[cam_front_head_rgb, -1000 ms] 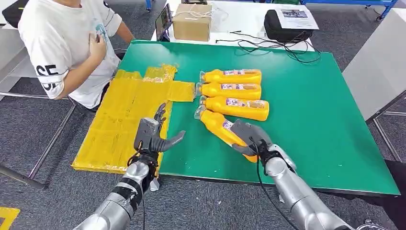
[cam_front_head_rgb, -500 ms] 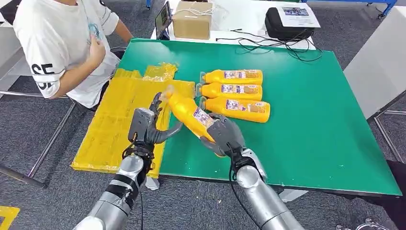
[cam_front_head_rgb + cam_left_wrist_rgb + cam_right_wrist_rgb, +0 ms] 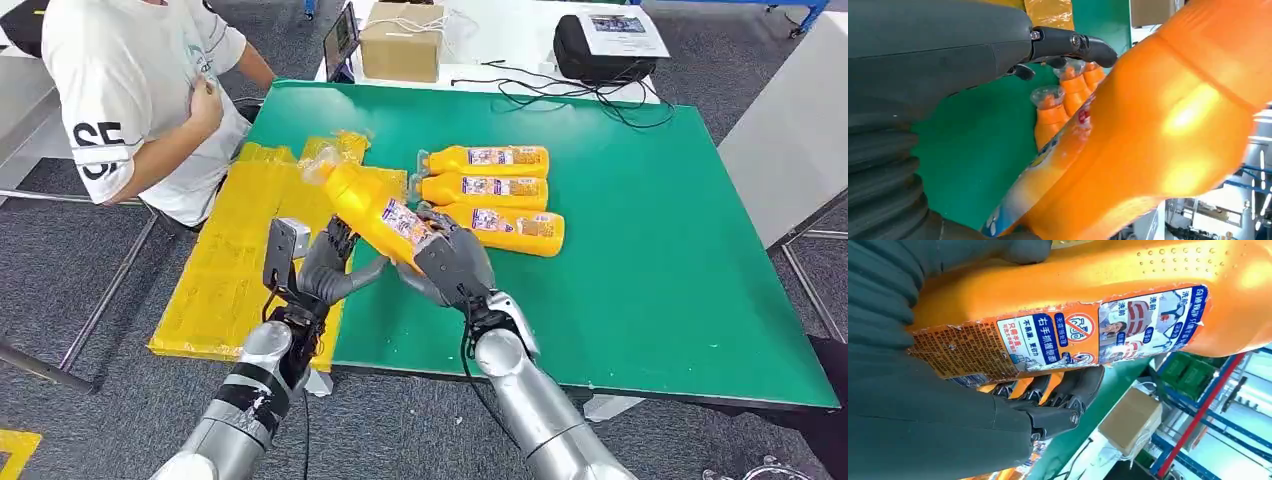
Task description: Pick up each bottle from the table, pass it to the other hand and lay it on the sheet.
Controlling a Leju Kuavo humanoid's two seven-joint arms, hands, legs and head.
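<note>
My right hand (image 3: 452, 265) grips the base end of an orange bottle (image 3: 375, 212) and holds it tilted in the air, cap toward the yellow sheet (image 3: 225, 275). My left hand (image 3: 322, 268) sits just below the bottle's middle with fingers spread; I cannot tell whether it touches. In the left wrist view the bottle (image 3: 1158, 150) looms close beside a dark finger (image 3: 1068, 42). The right wrist view shows the label of the bottle (image 3: 1108, 285) above my fingers (image 3: 1068, 390). Three more orange bottles (image 3: 490, 189) lie side by side on the green table (image 3: 640, 260).
A person in a white shirt (image 3: 140, 90) sits at the table's far left corner, beside the sheet. A cardboard box (image 3: 402, 45), a black bag (image 3: 600, 50) and cables (image 3: 560, 95) lie beyond the table's far edge. A white panel (image 3: 790, 130) stands at the right.
My right hand has lifted the nearest bottle off the table and carried it left, up to my left hand. The left hand has turned toward the bottle with its fingers raised.
</note>
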